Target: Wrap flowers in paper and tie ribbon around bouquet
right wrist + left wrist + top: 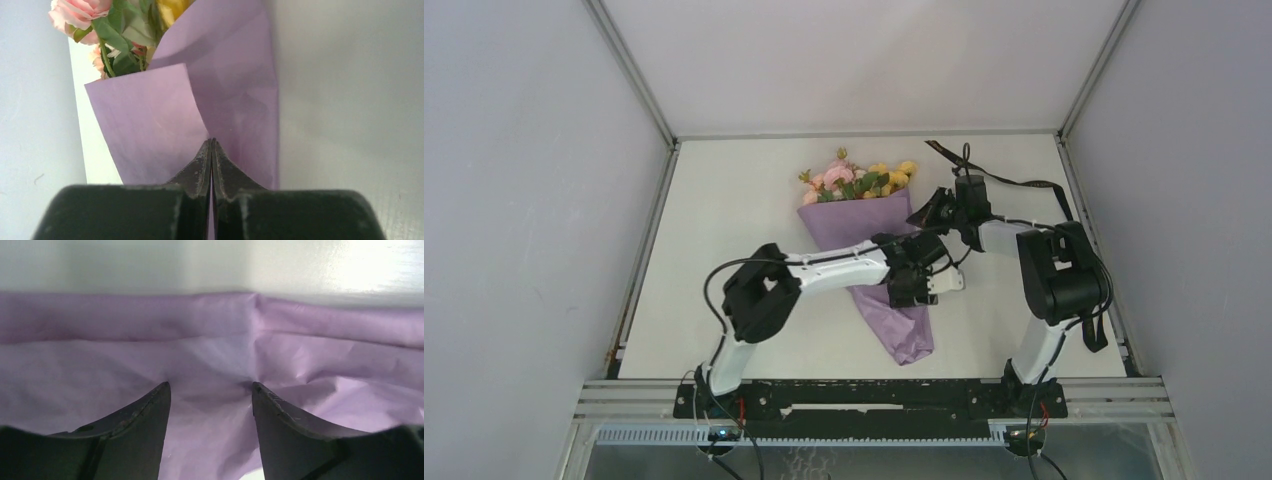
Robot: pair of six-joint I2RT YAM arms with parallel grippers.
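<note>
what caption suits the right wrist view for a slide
Shut right claw pointing at purple paper wrapped around pink and yellow flowers

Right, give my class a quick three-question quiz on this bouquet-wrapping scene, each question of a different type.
1. True or false: the ribbon is not yet tied around the bouquet.
2. Fill in: the flowers point toward the table's ___ edge.
3. The left gripper is: A open over the paper; B shut; C holding ribbon.
Key: 1 true; 2 far; 3 A.
</note>
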